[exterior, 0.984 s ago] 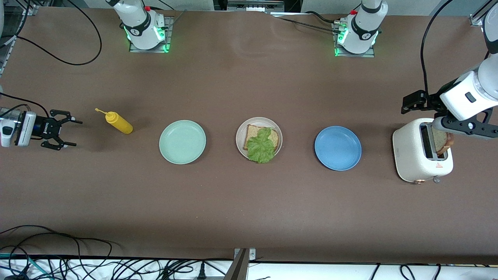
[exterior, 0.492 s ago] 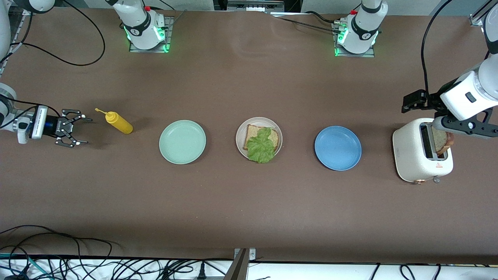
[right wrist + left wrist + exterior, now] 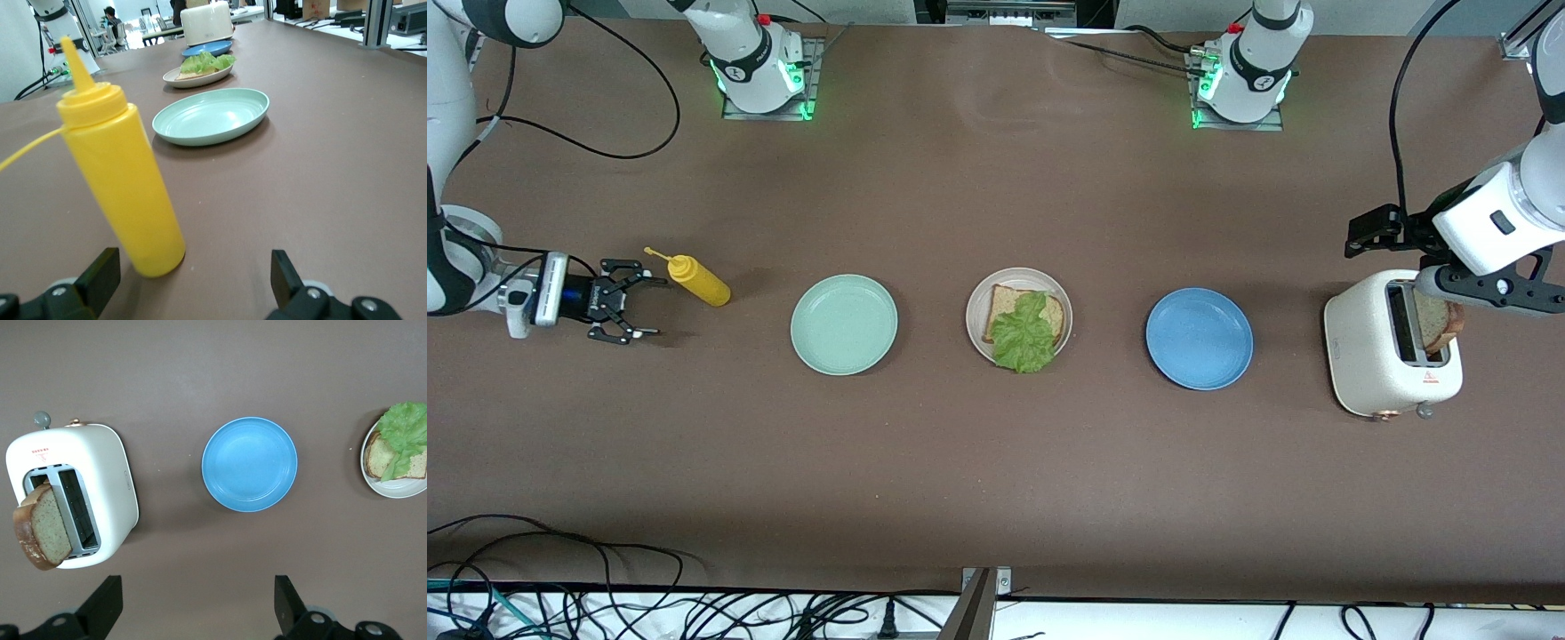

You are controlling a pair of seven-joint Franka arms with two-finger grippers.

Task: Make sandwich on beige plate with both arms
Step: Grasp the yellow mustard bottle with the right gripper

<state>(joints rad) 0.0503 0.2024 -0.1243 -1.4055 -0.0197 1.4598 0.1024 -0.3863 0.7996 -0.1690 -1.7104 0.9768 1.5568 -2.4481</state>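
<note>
Topping step pending: one bread slice (image 3: 1024, 313) and lettuce (image 3: 1024, 336) on beige plate (image 3: 978, 293), second slice (image 3: 1440, 324) in toaster (image 3: 1369, 356) under spread left end effector (image 3: 193, 603); right end effector (image 3: 630, 300) open beside mustard bottle (image 3: 698, 279).

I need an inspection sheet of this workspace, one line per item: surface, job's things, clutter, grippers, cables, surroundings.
Surface: brown table, no spills seen.
Job's things: round beige plate holds one brown bread slice with a ruffled green lettuce leaf on top; second bread slice stands in the white toaster.
Clutter: mint green plate, blue plate, yellow squeeze bottle upright.
Grippers: right gripper open, low beside the bottle; left gripper open, above the toaster.
Cables: black cables lie on the table near the right arm's base.
Surroundings: more loose cables past the table's near edge.
</note>
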